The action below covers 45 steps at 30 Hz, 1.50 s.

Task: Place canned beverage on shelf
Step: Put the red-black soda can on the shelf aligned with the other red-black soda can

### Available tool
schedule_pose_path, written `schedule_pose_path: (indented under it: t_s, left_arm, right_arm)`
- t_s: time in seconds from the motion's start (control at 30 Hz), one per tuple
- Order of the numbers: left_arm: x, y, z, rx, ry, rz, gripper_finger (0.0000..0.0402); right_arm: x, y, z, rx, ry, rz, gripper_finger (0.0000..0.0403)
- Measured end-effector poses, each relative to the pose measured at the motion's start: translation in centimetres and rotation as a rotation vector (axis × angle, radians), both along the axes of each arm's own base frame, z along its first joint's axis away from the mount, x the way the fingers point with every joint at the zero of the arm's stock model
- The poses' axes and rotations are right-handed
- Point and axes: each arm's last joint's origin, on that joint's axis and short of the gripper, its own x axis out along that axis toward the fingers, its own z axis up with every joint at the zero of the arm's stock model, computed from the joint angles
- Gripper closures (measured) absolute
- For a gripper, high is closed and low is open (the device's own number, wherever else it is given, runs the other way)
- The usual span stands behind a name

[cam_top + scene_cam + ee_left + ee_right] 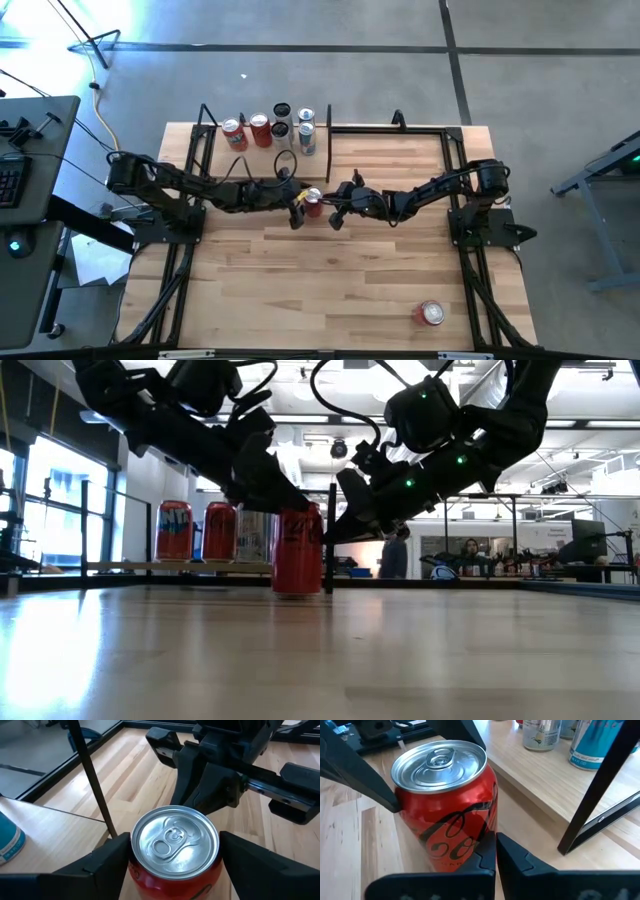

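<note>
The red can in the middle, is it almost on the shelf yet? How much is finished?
Partly done. Six cans already stand on the shelf. In hand: the red can stands on the table beside the shelf, with the left gripper around it; the right gripper, fingers together, sits close on its other side. Left: lift that can onto the shelf, then fetch the lone can near the table's front right corner.

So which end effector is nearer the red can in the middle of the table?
Left. The left end effector has a finger on each side of the red can; the right end effector, fingers together, sits just beside it.
</note>
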Motion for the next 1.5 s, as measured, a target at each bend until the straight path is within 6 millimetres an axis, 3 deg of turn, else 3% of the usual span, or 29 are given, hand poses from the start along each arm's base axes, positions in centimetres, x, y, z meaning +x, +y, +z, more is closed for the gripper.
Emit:
schedule_pose_path:
  t_s: [0.17,0.43,0.67,0.9,1.13,1.3,1.5]
  left_arm:
    - [-0.2,0.3,0.2,0.000,0.006,-0.022,0.0165]
    - [-1.6,0.9,1.6,0.004,0.057,-0.122,0.0168]
    - [-4.3,0.9,4.0,0.051,0.110,-0.158,0.0169]
    - [-8.2,0.5,6.3,0.060,0.182,-0.202,0.0169]
    - [-12.3,1.6,8.2,0.189,0.225,-0.052,0.0169]
    - [-13.6,3.2,9.7,0.233,0.130,0.057,0.0169]
    - [-14.2,5.8,9.4,0.201,0.153,0.197,0.0169]
  right_arm:
    - [0.0,0.0,0.0,0.002,0.000,0.005,0.0403]
    - [0.1,0.5,0.0,0.018,-0.005,0.057,0.0403]
    - [0.1,0.9,0.0,0.011,0.001,0.073,0.0403]
    - [0.1,1.0,0.0,0.003,0.006,0.076,0.0403]
    - [0.1,1.0,0.0,0.000,0.005,0.074,0.0403]
    - [0.1,1.0,0.0,0.000,0.004,0.074,0.0403]
    - [0.1,1.0,0.1,0.003,0.000,0.081,0.0403]
